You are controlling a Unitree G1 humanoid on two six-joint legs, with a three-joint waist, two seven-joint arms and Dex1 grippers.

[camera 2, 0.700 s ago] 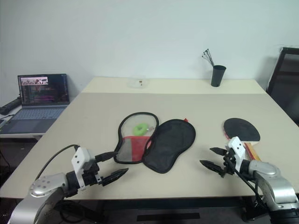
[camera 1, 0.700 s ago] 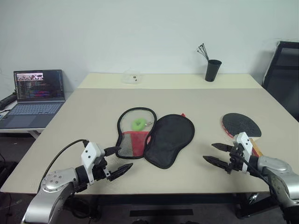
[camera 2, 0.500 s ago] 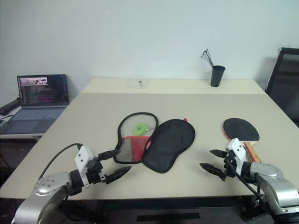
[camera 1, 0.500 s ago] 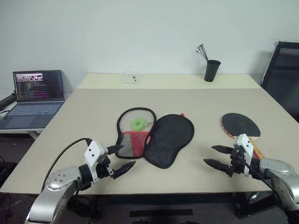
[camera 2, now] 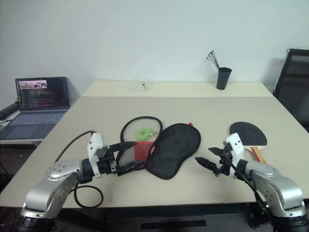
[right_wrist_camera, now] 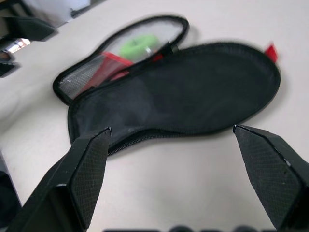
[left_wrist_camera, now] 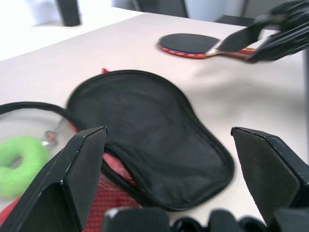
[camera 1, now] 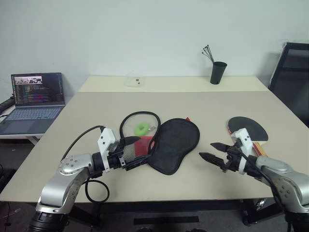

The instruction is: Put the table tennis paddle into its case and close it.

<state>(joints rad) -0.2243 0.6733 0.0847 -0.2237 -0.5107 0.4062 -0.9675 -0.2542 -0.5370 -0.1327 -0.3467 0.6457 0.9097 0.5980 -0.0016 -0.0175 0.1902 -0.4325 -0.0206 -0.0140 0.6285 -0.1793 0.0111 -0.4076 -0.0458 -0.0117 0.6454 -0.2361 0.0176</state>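
The case [camera 1: 174, 145] lies unzipped and spread flat in the middle of the table; its black half [left_wrist_camera: 145, 130] is on the right, its mesh and red half [camera 1: 137, 140] on the left with a green ring [camera 1: 142, 128] inside. The table tennis paddle [camera 1: 248, 129] rests black face up to the right of the case, handle toward the near edge. My left gripper [camera 1: 137, 151] is open, its fingers over the near end of the mesh half. My right gripper [camera 1: 206, 150] is open and empty between the case and the paddle, pointing at the case.
A laptop [camera 1: 36, 94] sits on a side table at the left. A black cup [camera 1: 218, 72] with sticks and a small clear container [camera 1: 134, 79] stand at the far edge of the table [camera 1: 217, 104]. A black chair [camera 1: 292, 72] is at the right.
Both arms have swung inward toward the case. The left gripper came from the near edge up to the mesh half; the right gripper moved left, away from the paddle's handle.
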